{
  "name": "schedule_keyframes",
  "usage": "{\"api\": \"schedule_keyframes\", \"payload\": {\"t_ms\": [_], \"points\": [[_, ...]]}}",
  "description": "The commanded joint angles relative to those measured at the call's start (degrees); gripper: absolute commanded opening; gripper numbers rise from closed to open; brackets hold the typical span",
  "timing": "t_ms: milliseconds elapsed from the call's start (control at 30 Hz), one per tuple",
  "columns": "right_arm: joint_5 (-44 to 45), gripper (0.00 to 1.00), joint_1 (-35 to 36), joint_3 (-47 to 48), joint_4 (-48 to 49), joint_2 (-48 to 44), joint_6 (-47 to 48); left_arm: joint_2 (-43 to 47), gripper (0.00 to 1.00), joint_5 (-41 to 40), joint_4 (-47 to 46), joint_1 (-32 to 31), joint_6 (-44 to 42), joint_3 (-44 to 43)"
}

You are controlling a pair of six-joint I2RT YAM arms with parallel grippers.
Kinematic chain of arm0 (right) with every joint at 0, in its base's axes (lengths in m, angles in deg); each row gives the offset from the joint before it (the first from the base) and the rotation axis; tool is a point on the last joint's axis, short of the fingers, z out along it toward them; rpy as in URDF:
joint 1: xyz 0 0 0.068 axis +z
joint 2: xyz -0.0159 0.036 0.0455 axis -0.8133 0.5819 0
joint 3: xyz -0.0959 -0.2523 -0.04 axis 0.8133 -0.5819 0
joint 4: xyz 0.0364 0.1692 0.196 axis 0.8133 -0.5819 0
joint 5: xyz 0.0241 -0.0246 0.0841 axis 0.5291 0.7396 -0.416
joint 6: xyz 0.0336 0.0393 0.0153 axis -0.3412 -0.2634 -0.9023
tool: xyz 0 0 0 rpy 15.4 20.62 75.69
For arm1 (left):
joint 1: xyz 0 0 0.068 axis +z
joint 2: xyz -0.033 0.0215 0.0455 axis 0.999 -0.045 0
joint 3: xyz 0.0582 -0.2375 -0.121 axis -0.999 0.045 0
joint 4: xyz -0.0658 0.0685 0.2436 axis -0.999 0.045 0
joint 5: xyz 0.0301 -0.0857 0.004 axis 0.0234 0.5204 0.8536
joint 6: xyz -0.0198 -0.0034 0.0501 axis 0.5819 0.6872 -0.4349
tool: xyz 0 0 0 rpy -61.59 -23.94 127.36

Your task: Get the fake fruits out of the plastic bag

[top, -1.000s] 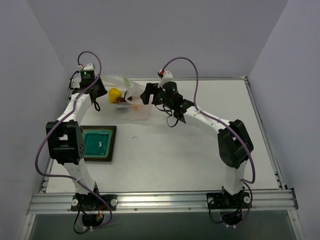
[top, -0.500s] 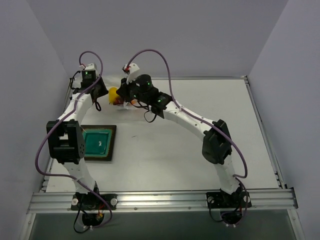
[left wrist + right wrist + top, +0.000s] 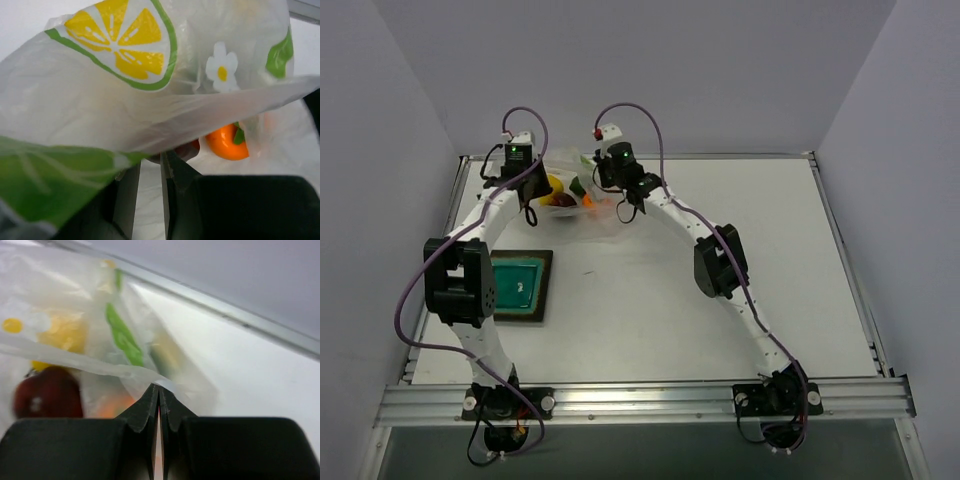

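Note:
The plastic bag [image 3: 572,190] lies at the back left of the table, translucent with lemon and flower print [image 3: 125,35]. Inside it show the fake fruits: a yellow one [image 3: 555,185], an orange one [image 3: 227,142] and a dark red one [image 3: 47,392]. My left gripper [image 3: 538,192] is at the bag's left side. Its fingers [image 3: 172,185] stand a little apart, their tips buried under a taut fold of film. My right gripper [image 3: 159,387] is shut, pinching the bag's edge on the right side [image 3: 588,185]. The film stretches between the two grippers.
A green square tray [image 3: 544,285] with a dark rim lies on the table in front of the bag, beside the left arm. The back wall and the table's metal edge [image 3: 225,310] run just behind the bag.
My right arm swung left to the bag and its jaws went from open to shut on the bag's edge. The left gripper shifted slightly right with the bag.

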Motion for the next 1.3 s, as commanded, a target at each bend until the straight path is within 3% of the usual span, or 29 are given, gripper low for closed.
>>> {"api": "schedule_keyframes", "payload": {"t_ms": [0,167,233,367,500,533,600,700,867,933,967,1000,1067,1100,1267], "points": [[7.27,0.00,-0.88,2.00,1.86,-1.36,5.44,-0.92,0.21,-2.67,1.70,-0.80,-2.15,-1.94],[7.10,0.00,-2.03,-1.62,3.62,1.10,4.67,-2.59,0.22,-2.85,1.79,-1.24,-2.33,-1.94],[7.36,0.00,-2.03,-1.53,3.45,1.90,4.67,-2.59,0.28,-3.02,1.61,-1.68,-2.94,-1.68],[7.45,0.01,-2.12,-3.54,4.06,0.15,4.67,-2.07,0.49,-2.50,1.09,-2.30,-3.21,-1.33],[7.98,0.26,-1.86,-10.37,4.41,-8.87,4.84,-1.71,0.51,-0.65,1.09,-3.26,-3.12,-1.85],[6.58,0.42,-1.86,-12.32,4.85,-10.91,5.19,-1.80,0.50,-0.39,1.26,-3.35,-2.95,-2.20],[5.17,0.62,-1.59,-16.53,4.85,-16.52,6.68,-1.98,0.51,-0.30,1.44,-3.35,-2.77,-2.38],[3.50,0.70,-1.15,-20.32,4.59,-22.95,7.83,-1.89,0.50,-0.30,1.44,-3.35,-2.51,-2.20],[2.62,0.70,0.86,-27.01,4.59,-29.21,7.92,-1.54,0.50,-0.47,1.26,-3.35,-2.24,-2.03],[2.62,0.64,2.62,-28.24,4.76,-30.79,8.01,-1.45,0.50,-0.47,1.09,-3.35,-2.07,-1.85],[2.18,0.60,3.06,-28.59,4.68,-30.80,7.66,-1.36,0.51,-0.39,1.09,-3.35,-2.07,-1.85],[0.09,0.48,3.50,-28.60,4.76,-30.10,7.31,-1.36,0.51,-0.30,1.00,-3.35,-1.89,-1.76],[-0.90,0.37,4.12,-27.12,4.68,-28.61,5.99,-1.10,0.50,-0.04,0.91,-3.44,-1.89,-1.68],[-1.07,0.20,4.21,-26.32,4.50,-26.51,5.46,-1.01,0.51,0.05,1.00,-3.44,-1.89,-1.68],[-3.70,0.17,4.03,-22.19,4.59,-21.75,4.67,-0.92,0.50,0.23,0.73,-3.44,-1.89,-1.50]]}}
